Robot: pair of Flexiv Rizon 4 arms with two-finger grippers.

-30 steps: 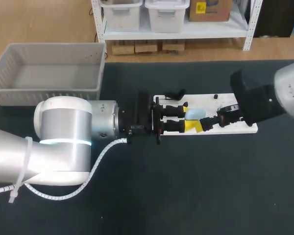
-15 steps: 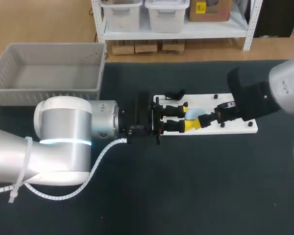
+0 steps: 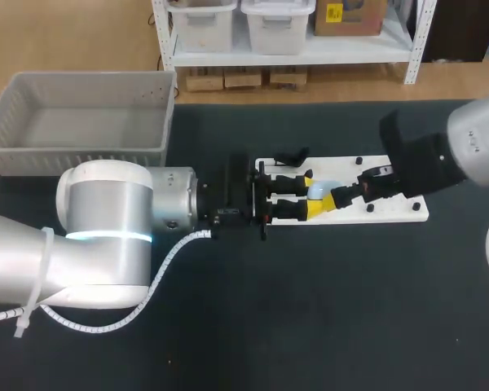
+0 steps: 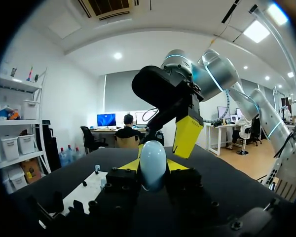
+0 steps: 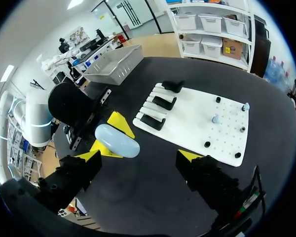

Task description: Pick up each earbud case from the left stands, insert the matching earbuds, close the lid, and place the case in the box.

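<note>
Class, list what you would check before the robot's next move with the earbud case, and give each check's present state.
1. Earbud case gripped in the left gripper jaws: ok.
2. Right gripper jaws open: ok.
3. Case lid open for earbuds: not ok, looks closed.
4. Earbuds found on white board: ok.
5. Box on table: ok.

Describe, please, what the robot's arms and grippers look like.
The left arm is thick silver cylinders with a glowing blue ring and a white spiral-wrapped cable. The right arm is silver with a black wrist. The left gripper and right gripper are black, yellow-tipped.
</note>
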